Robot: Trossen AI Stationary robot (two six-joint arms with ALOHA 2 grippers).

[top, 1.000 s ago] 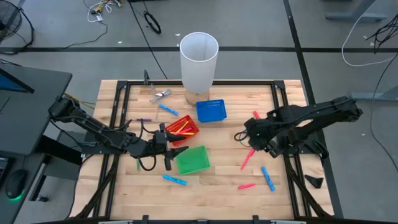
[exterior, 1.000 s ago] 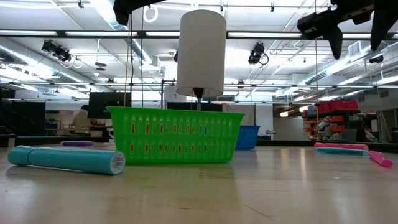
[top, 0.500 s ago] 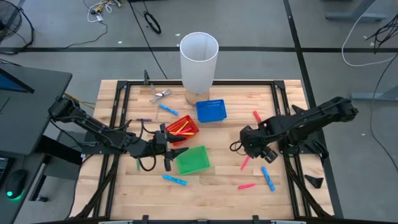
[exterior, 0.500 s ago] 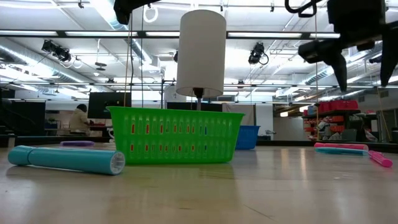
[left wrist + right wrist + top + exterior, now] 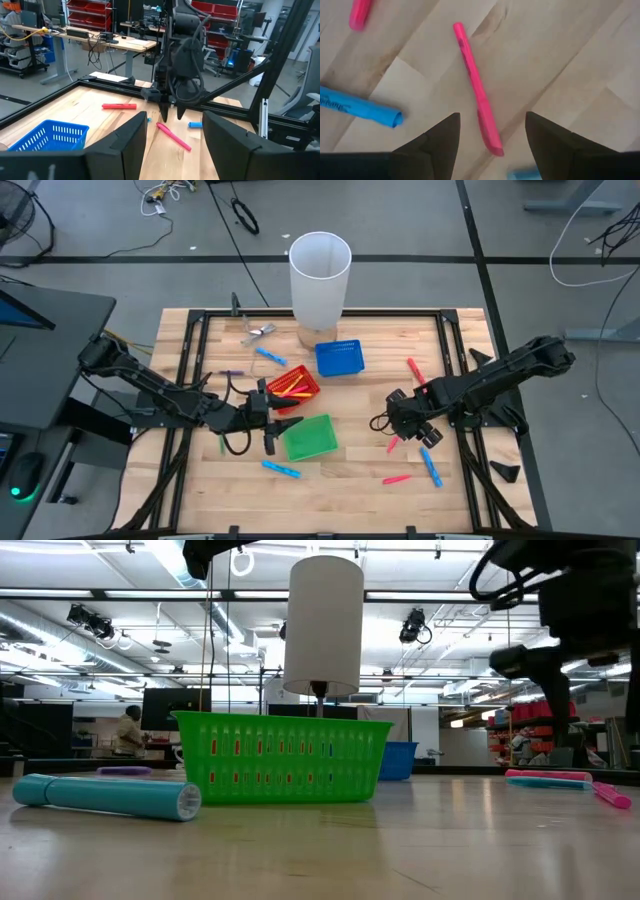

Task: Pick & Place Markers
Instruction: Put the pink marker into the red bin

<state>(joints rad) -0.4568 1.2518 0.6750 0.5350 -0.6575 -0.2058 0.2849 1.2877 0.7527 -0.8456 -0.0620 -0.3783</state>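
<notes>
Markers lie scattered on the wooden table. A pink marker [image 5: 397, 439] lies right of the middle, and in the right wrist view this pink marker [image 5: 477, 95] shows between my fingers. My right gripper [image 5: 399, 424] hangs open just above it, pointing down, without touching it; from the left wrist view the right gripper [image 5: 170, 107] stands over the marker's end. More markers: pink [image 5: 411, 366], pink [image 5: 396, 478], blue [image 5: 431, 467], blue [image 5: 281, 470], blue [image 5: 270, 356], and several inside the red basket [image 5: 293, 388]. My left gripper [image 5: 274, 418] waits open between the red and green baskets.
A green basket [image 5: 309, 437] stands left of the middle, a blue basket [image 5: 339, 357] farther back, and a tall white cylinder [image 5: 320, 280] at the far edge. A metal clip [image 5: 258, 331] lies far left. Bare wood shows between the baskets and my right gripper.
My right gripper has moved toward the near edge and slightly left, and has come down over the pink marker. Its fingers have stayed open. The left arm and all markers have kept still.
</notes>
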